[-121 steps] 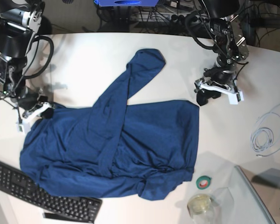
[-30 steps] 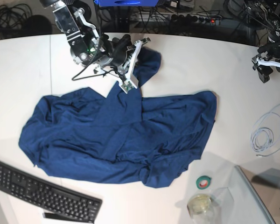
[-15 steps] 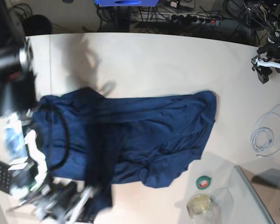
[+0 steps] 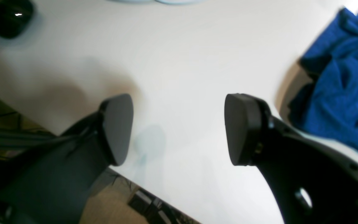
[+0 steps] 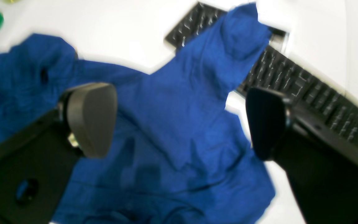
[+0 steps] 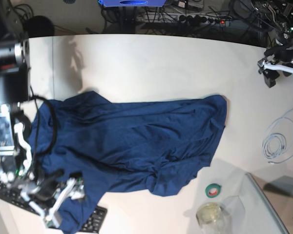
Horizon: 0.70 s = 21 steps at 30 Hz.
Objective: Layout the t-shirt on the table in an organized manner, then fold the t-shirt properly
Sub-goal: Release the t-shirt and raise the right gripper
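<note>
The dark navy t-shirt lies crumpled and spread across the middle of the white table. One end of it reaches down to the near left corner. There my right gripper hovers open above the fabric. In the right wrist view, the right gripper has nothing between its fingers, and a sleeve of the t-shirt drapes over the keyboard. My left gripper is far off at the back right. In the left wrist view it stands open over bare table, with the t-shirt's edge to its right.
A black keyboard sits at the near left edge, partly under the shirt. A green tape roll, a jar and a clear panel stand at the near right. A coiled white cable lies at the right.
The right arm rose at the near left corner, and its gripper opened and let go of the sleeve. The sleeve now lies over the keyboard. The left arm has risen and shifted.
</note>
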Motion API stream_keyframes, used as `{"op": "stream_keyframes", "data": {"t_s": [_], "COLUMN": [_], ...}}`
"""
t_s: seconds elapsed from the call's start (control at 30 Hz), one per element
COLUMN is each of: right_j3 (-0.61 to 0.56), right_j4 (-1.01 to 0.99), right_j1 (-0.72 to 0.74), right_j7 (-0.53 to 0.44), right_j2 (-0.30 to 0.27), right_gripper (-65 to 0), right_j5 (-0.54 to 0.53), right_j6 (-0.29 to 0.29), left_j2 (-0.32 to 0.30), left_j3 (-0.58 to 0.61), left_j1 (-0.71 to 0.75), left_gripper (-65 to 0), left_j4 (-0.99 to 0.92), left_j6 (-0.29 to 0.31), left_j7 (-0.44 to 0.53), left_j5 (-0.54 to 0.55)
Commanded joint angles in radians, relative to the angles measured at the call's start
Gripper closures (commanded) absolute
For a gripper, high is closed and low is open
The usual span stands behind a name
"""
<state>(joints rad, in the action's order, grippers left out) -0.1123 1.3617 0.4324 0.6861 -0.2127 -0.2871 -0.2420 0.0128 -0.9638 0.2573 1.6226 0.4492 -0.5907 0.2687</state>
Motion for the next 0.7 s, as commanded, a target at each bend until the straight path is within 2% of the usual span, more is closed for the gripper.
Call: {"op": "stream_keyframes", "data": {"t_s": [0.0,0.1,0.17,0.27,0.37,0.4,0.47,0.67], "right_j3": [0.001,0.02,0.09,0.276,0.471,0.514,0.537,0.569], "right_j4": [0.054,0.16,0.224,0.289,0.281,0.261,0.207,0.074], "right_j1": [-0.002,-0.143,-0.249,-0.402,-0.493,-0.513,-0.536,-0.565], "right_j7": [-0.021,-0.016,-0.012,-0.016,-0.016,-0.016,-0.024,-0.147], "right_j2": [0.003,0.002,0.017,0.094,0.184,0.193,0.192,0.161], "right_gripper": [-59.9,-59.3,-59.3,-59.3,-59.3,-59.3,-59.1,-59.1], "right_j5": [-0.013,-0.013,-0.013,-0.013,-0.008,-0.008,-0.008,-0.008], "right_j6": [-0.001,0.01,0.01,0.01,0.01,0.008,0.005,0.003], "left_j2": [-0.014,-0.014,-0.014,-0.014,-0.02,-0.021,-0.021,-0.015], "left_j3": [0.015,0.053,0.067,0.078,0.113,0.13,0.153,0.185], "left_j1": [0.001,0.003,0.003,-0.002,-0.003,-0.003,-0.005,-0.003], "left_gripper": [-44.1,-44.1,-44.1,-44.1,-44.1,-44.1,-44.1,-43.8], "left_j4": [0.018,0.018,0.018,0.017,-0.009,-0.02,-0.028,-0.032], "left_j6": [0.006,0.006,0.006,0.006,0.006,0.006,0.006,0.006], "left_j7": [0.022,0.022,0.024,0.025,0.025,0.027,0.027,0.027], "left_j5": [0.014,0.014,0.014,0.013,0.013,0.013,0.013,0.014]}}
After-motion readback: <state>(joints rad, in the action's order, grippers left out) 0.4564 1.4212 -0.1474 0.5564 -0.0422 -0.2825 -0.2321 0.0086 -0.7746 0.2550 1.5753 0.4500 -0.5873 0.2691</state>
